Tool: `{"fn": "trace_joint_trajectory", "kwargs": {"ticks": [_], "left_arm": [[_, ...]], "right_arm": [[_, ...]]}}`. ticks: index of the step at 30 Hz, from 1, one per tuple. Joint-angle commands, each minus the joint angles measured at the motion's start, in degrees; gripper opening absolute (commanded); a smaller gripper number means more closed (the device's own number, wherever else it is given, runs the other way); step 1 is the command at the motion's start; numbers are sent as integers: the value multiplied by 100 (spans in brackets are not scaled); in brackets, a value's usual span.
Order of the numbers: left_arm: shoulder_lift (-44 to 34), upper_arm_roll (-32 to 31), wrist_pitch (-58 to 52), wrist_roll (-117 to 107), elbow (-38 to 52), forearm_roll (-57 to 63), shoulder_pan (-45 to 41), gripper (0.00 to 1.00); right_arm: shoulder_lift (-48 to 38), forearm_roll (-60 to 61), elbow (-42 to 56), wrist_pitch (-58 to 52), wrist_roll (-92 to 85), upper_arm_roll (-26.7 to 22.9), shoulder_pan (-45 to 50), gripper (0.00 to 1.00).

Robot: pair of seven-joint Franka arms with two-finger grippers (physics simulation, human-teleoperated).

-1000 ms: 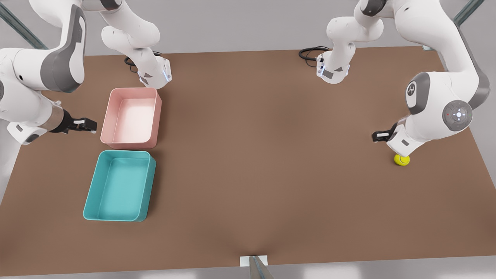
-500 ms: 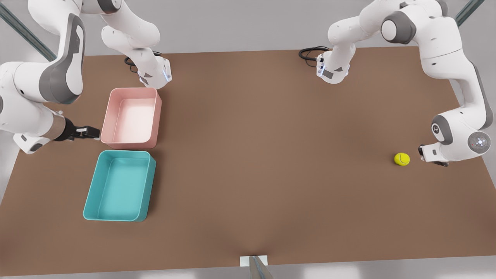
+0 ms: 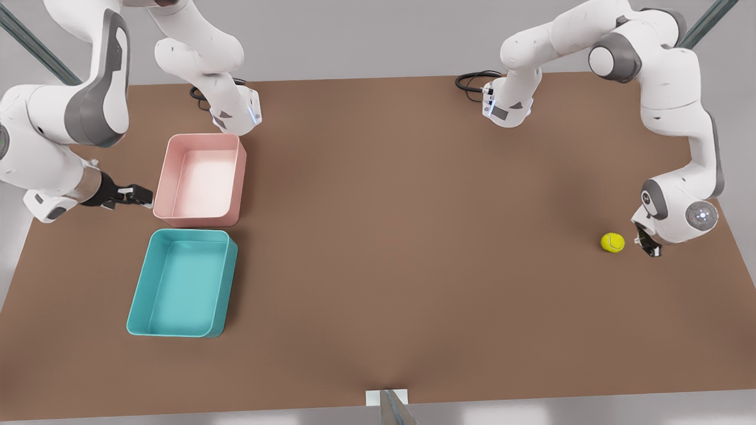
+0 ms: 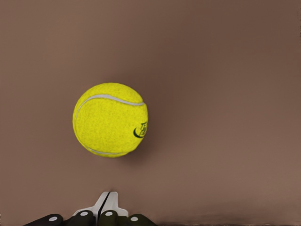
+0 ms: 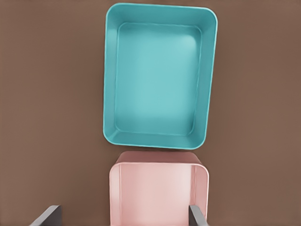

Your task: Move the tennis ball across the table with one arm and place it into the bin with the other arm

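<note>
The tennis ball (image 3: 612, 242) is bright yellow-green, with a pale curved seam and a small dark logo. It lies on the table (image 3: 401, 236), far from the bin (image 3: 182, 283). The left gripper (image 3: 648, 245), fingers closed and empty, is just beside the ball. The right gripper (image 3: 131, 195), wide open and empty, hovers near the bin.

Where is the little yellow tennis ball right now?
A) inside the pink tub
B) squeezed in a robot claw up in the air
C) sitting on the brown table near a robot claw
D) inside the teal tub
C: the tennis ball rests on the bare brown table beside the left claw, far from the teal tub and the pink tub, which both hold nothing.
</note>
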Motion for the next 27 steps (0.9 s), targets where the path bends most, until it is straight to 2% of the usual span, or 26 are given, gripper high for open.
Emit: {"fn": "trace_joint_trajectory", "kwargs": {"ticks": [1, 6, 22, 26, 27], "left_arm": [[22, 8, 396, 2397, -10, 355, 58, 21], [233, 8, 545, 2221, -97, 346, 102, 21], [189, 8, 483, 1738, -265, 328, 120, 21], [-128, -1, 317, 623, -660, 285, -284, 21], [-207, -45, 159, -342, -879, -14, -442, 21]], "right_arm": [[-1, 4, 4, 46, -45, -7, 29, 100], [8, 12, -5, 28, -54, -7, 20, 100], [43, 12, 4, 28, -54, -7, 20, 100], [43, 21, 4, 19, -63, -16, 20, 100], [43, 21, 4, 19, -63, -16, 20, 100]]}}
